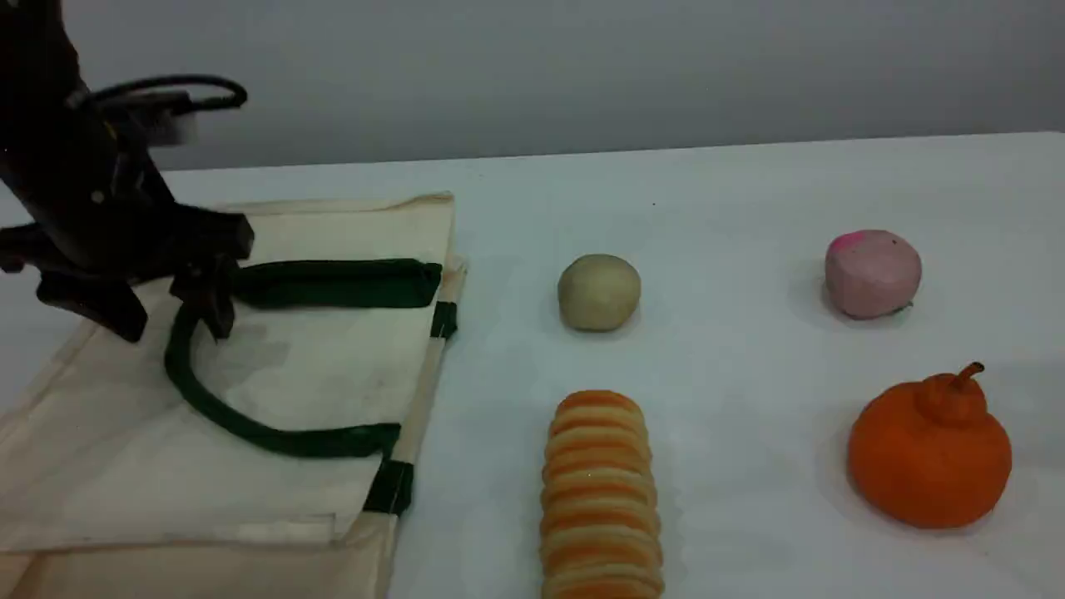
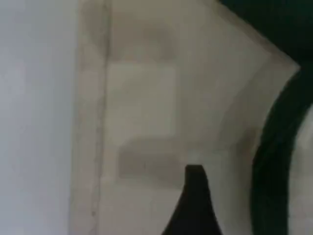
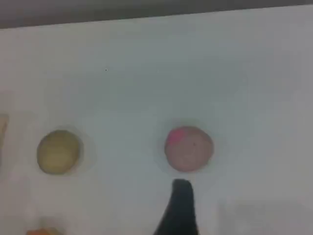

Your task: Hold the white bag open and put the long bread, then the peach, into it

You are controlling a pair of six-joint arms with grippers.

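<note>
The white bag (image 1: 316,366) lies flat at the table's left, its dark green handles (image 1: 250,433) spread on top. My left gripper (image 1: 176,329) hangs open low over the bag. One of its fingers (image 1: 218,312) is at the bend of the upper handle; I cannot tell if it touches. The left wrist view shows bag cloth (image 2: 146,98), a handle (image 2: 274,161) and one fingertip (image 2: 194,196). The long bread (image 1: 601,499) lies at the front centre. The peach (image 1: 872,273) sits at the far right. In the right wrist view one fingertip (image 3: 180,205) shows below the peach (image 3: 189,149), high above the table, holding nothing.
A beige-tan ball (image 1: 599,291) rests between the bag and the peach, behind the bread. A bigger orange stemmed fruit (image 1: 930,453) stands at the front right. The white table (image 1: 732,191) ends at a grey wall behind.
</note>
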